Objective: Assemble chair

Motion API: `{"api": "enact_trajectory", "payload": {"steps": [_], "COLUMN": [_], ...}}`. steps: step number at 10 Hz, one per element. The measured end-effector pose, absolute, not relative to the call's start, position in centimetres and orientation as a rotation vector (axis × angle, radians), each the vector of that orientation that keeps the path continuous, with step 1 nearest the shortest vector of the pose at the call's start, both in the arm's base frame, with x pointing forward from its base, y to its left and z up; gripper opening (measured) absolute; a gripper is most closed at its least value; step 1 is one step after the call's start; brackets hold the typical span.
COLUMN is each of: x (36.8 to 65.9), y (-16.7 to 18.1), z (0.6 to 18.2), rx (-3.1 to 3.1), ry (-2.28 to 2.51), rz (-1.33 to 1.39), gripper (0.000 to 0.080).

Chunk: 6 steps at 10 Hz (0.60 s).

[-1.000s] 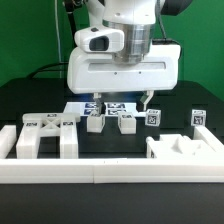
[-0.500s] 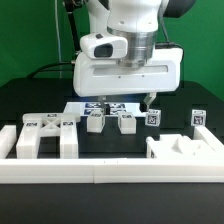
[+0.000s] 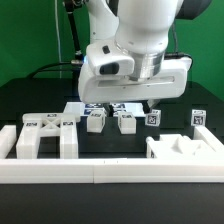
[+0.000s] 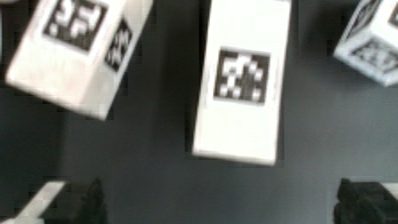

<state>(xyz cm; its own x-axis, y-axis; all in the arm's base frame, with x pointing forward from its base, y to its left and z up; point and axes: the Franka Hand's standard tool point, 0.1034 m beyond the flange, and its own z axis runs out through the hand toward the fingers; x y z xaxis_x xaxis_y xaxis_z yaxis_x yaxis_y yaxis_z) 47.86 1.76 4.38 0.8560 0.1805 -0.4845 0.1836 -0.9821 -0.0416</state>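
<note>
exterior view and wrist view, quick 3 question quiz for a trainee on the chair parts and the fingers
1. True or false: in the wrist view the fingers are clamped on a white part.
2. In the exterior view the legged frame lies at: A) the left, B) the centre, C) the right.
3. How many tagged white parts show in the wrist view?
Key: 1 false, they stand open and hold nothing. 2 A. 3 three.
</note>
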Motion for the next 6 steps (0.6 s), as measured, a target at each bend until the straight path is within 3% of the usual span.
{"api": "enact_trajectory", "payload": {"steps": [4,6], "x": [47.3,47.4], "y": [1.6,1.7], "z": [4.1,3.3], "rx": [2.848,2.812], "ry": [0.179,0.170], "rz": [-1.181,-1.235], "gripper": [0.0649,0.0649]}}
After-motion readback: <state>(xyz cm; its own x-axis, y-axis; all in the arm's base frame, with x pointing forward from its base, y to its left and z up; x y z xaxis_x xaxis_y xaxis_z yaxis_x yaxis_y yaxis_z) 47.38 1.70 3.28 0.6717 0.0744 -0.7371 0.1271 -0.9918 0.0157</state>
